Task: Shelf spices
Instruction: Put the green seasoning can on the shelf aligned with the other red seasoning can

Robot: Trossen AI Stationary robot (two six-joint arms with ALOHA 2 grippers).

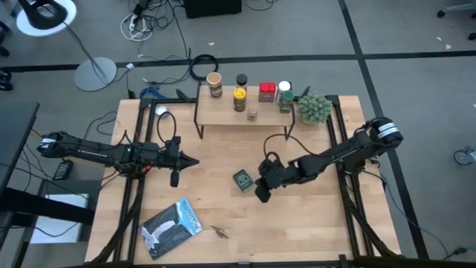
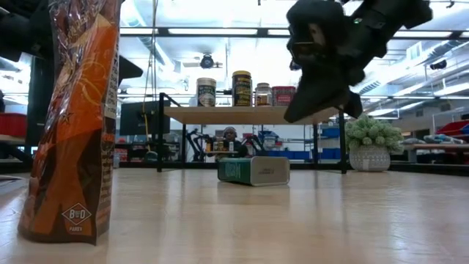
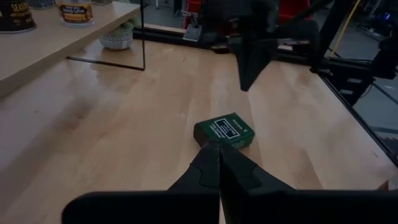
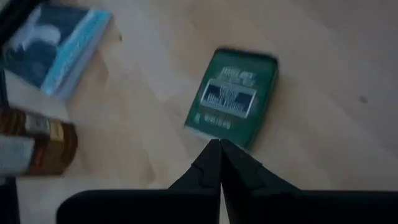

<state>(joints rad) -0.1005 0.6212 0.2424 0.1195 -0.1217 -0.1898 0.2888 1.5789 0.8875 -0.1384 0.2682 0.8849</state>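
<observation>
Green tin (image 1: 242,179) lies flat just beside the right claw (image 1: 262,195), closed and empty.

A robotics lab or workshop: grey carpeted floor (image 1: 312,30) strewn with loose black and white cables (image 1: 149,18), round grey lamp-stand base (image 1: 95,74), light-wood work surface (image 1: 297,223) framed in black metal rails. Beyond it, rows of ceiling strip lights (image 2: 212,31) and cluttered benches.

both arms reach inward over the table — left pincer (image 1: 195,161) closed, right pincer (image 1: 262,196) closed, angled down.
</observation>
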